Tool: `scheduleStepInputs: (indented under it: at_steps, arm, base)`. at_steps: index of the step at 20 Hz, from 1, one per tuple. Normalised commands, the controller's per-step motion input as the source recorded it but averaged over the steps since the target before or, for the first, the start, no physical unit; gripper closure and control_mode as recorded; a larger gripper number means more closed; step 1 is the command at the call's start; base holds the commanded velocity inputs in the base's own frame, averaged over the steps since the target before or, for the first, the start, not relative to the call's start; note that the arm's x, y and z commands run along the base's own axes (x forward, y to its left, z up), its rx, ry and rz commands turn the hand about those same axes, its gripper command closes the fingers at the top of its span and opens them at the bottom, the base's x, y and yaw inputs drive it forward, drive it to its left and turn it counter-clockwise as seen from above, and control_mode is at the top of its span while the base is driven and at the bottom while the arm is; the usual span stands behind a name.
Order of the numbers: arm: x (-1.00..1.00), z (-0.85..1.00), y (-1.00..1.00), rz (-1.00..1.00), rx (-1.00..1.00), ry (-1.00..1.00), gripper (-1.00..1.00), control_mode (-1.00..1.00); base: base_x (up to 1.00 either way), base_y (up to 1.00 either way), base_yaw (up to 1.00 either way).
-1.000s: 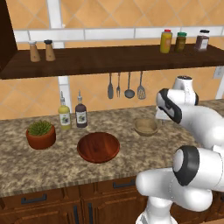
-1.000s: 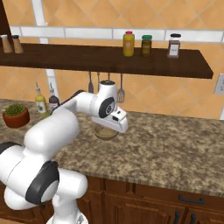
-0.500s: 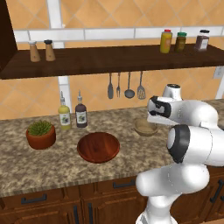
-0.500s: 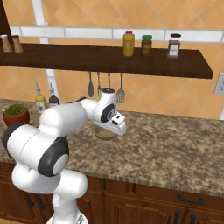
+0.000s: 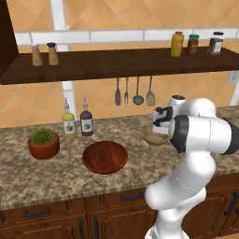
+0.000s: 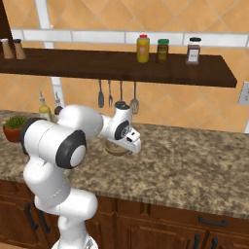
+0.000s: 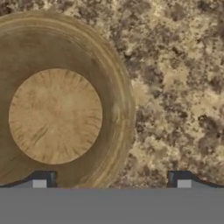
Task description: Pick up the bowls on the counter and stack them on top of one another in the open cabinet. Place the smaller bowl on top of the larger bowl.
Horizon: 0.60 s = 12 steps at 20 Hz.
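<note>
The smaller bowl [image 5: 154, 137] is tan and sits on the granite counter [image 5: 56, 182], below the hanging utensils. My gripper [image 5: 158, 127] hovers just above it, pointing down. In the hand view the gripper [image 7: 111, 181] is open: one fingertip [image 7: 41, 180] hangs over the inside of the smaller bowl [image 7: 54, 116], the other over bare counter [image 7: 175, 87], so the rim lies between them. From the right, the smaller bowl [image 6: 115, 149] peeks out under the gripper [image 6: 129, 148]. The larger bowl [image 5: 105, 157], red-brown, lies left of it. The open cabinet shelf [image 5: 116, 63] runs overhead.
A terracotta plant pot [image 5: 43, 144] and two bottles [image 5: 77, 122] stand at the counter's left rear. Utensils [image 5: 137, 91] hang on the wall right behind the gripper. Jars [image 5: 193, 44] and shakers [image 5: 43, 54] occupy the shelf's ends, with its middle bare.
The hand has shifted left and come in over the small tan bowl, while the arm's elbow swung up and away from the cameras. Both bowls have stayed in place.
</note>
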Motion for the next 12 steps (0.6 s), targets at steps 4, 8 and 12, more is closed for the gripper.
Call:
scheduleStepInputs:
  at_steps: [4, 8, 12]
  arm:
    - [0.39, -0.35, 0.00, 0.00, 0.00, -0.05, -1.00, -1.00]
    - [0.32, -0.31, 0.00, 0.00, 0.00, -0.03, -1.00, -1.00]
    - [0.16, -0.18, 0.00, 0.00, 0.00, 0.00, 1.00, -1.00]
  base:
    - [0.00, 0.00, 0.00]
    - [0.00, 0.00, 0.00]
    - [0.00, 0.00, 0.00]
